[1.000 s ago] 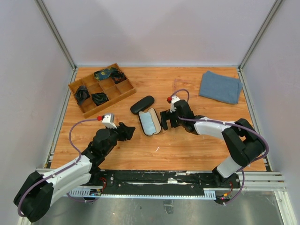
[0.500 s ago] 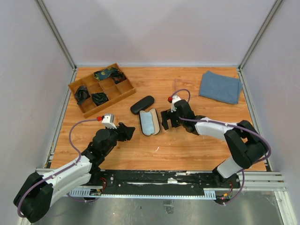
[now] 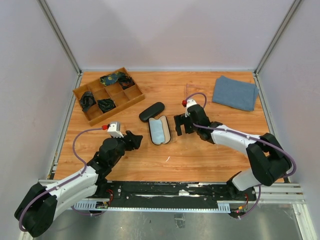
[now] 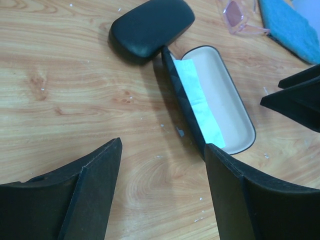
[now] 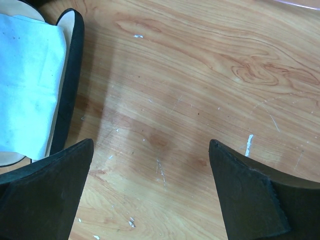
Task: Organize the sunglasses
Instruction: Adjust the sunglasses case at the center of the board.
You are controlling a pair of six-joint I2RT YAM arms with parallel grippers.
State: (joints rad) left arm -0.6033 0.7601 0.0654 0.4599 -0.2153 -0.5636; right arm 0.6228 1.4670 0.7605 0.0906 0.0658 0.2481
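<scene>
The left claw (image 4: 162, 145), spread and empty, hovers low over the wooden surface (image 3: 200, 155), pointing at an open black glasses case (image 4: 227, 107) just ahead of its fingertips. The case lies with its cream lining up and a pale blue cloth (image 4: 197, 97) folded along its hinge side. Touching or nearly touching the far end of that case lies a second black case (image 3: 151, 111), closed.

The right claw (image 5: 151, 142), at full spread and holding nothing, hangs over bare wood just beside the open case's other side.

Beyond both claws, the pink translucent sunglasses (image 4: 236, 14) rest on the surface, past the open case and near a folded blue towel (image 3: 235, 92) in the far right corner. At the far left stands a wooden divider tray (image 3: 117, 109), with dark items in several of its compartments. They are too small to identify, so the black-framed pair cannot be picked out with certainty.
</scene>
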